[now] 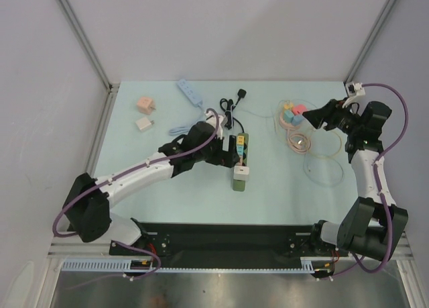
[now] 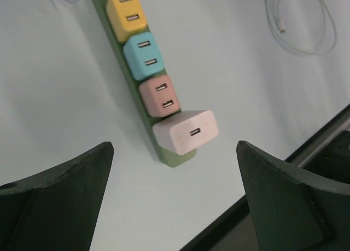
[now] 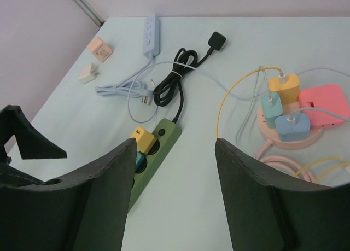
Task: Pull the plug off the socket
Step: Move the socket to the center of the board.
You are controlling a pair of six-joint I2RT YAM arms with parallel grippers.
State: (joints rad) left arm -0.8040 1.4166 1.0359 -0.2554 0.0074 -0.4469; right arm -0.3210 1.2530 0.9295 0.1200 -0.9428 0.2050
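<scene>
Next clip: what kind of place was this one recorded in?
Most likely a lab test cell for robot practice, not a home or workshop. It has plain white panel walls on a metal frame, a pale table, and staged props such as a green power strip loaded with coloured chargers.

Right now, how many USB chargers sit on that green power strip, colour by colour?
Yellow USB charger: 1
Teal USB charger: 1
Pink USB charger: 1
White USB charger: 1
Total on the green power strip: 4
</scene>
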